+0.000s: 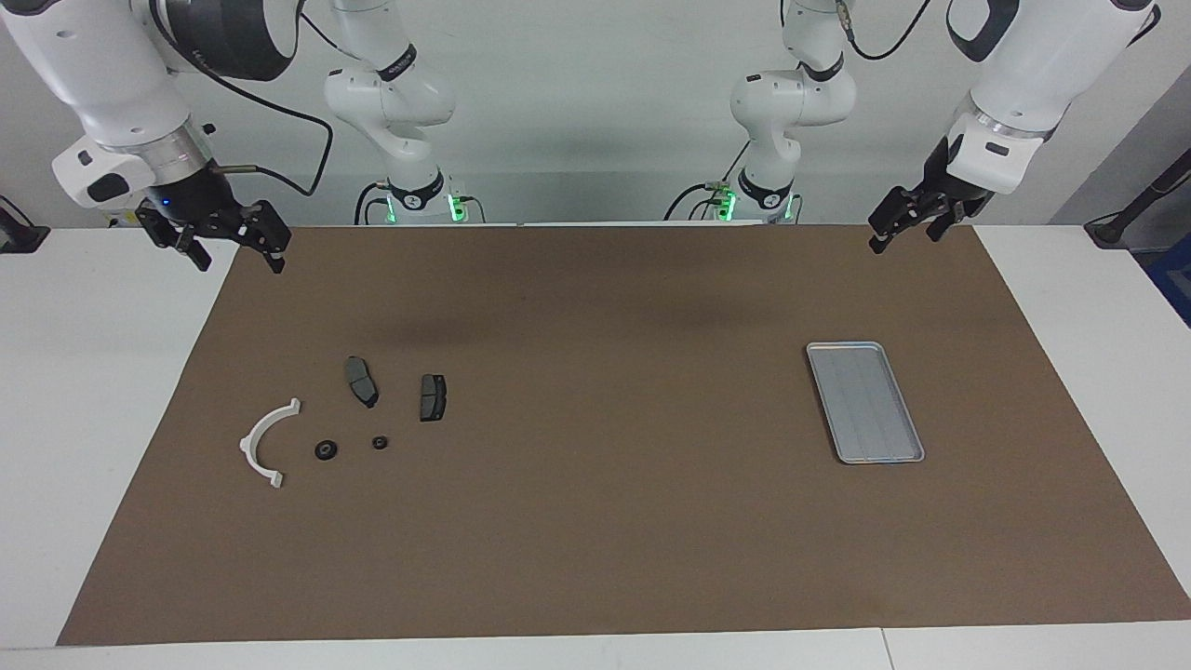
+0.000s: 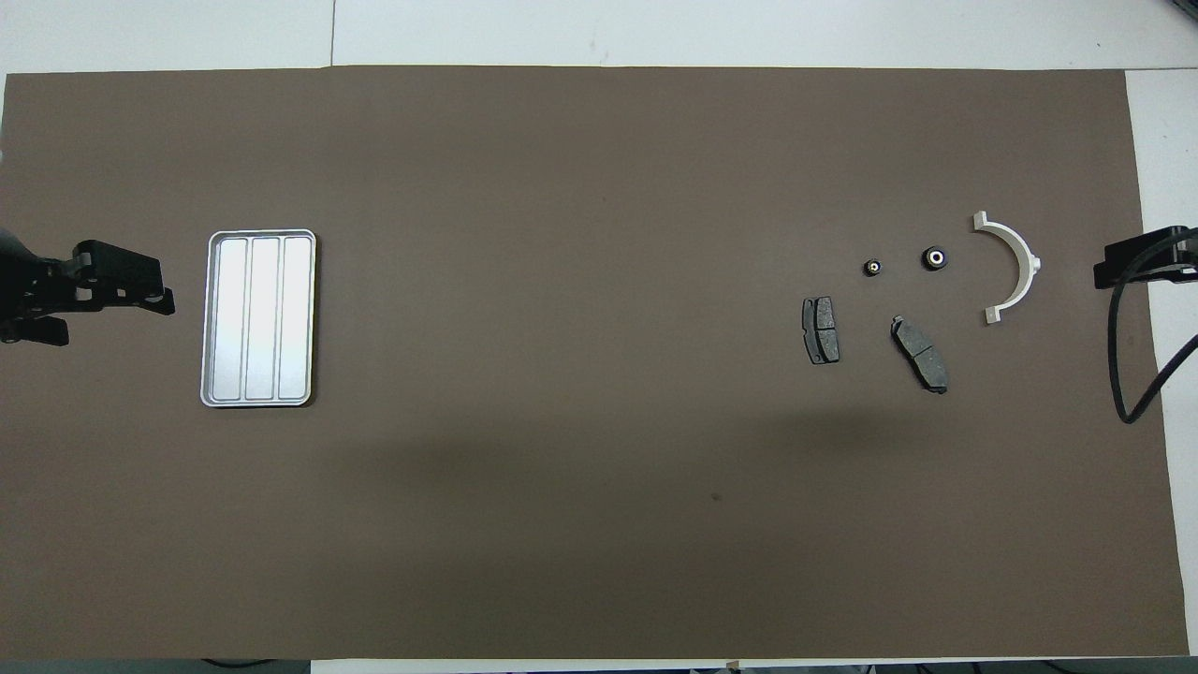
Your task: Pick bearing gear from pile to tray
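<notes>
The pile lies on the brown mat toward the right arm's end: a white semicircular bracket point(image 1: 249, 445) point(image 2: 1029, 264), two dark grey brake-pad plates point(image 1: 361, 381) point(image 1: 433, 397) point(image 2: 920, 353) point(image 2: 821, 329), and two small black rings point(image 1: 326, 450) point(image 1: 380, 442) point(image 2: 934, 258) point(image 2: 872, 268). The silver tray point(image 1: 865, 402) point(image 2: 259, 318) lies empty toward the left arm's end. My right gripper point(image 1: 237, 249) point(image 2: 1118, 273) is open, raised over the mat's edge by the pile. My left gripper point(image 1: 901, 233) point(image 2: 122, 290) is open, raised over the mat's edge by the tray. Both hold nothing.
The brown mat point(image 1: 595, 521) covers most of the white table point(image 1: 93, 372). A black cable point(image 2: 1128, 374) hangs from the right arm beside the bracket. The pile and the tray lie wide apart, with bare mat between them.
</notes>
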Robot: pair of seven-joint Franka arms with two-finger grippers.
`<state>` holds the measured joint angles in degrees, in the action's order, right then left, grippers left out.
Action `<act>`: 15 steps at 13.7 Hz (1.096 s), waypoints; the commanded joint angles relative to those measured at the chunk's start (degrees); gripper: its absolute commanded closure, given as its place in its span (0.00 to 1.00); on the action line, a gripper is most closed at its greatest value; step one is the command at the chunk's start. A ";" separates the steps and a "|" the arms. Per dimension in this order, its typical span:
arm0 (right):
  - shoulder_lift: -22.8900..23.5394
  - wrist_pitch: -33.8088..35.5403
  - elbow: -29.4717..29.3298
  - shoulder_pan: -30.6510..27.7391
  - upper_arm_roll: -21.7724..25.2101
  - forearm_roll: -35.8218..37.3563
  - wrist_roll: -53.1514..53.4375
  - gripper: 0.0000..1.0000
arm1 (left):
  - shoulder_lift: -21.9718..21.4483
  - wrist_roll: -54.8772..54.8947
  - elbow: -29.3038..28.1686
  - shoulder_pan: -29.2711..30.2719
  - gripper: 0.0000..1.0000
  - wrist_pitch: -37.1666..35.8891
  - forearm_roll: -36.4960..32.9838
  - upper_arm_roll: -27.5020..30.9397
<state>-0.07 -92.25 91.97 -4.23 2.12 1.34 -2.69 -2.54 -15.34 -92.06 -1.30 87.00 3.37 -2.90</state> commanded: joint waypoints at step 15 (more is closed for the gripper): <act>17.63 -16.81 -3.03 -2.19 -0.63 -0.38 -0.04 0.01 | -2.03 0.22 -2.34 -0.46 0.00 0.98 -1.09 0.26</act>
<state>15.29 -107.47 90.03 -6.30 1.97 1.27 -2.69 -2.55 -15.34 -92.06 -1.30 87.00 3.37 -2.90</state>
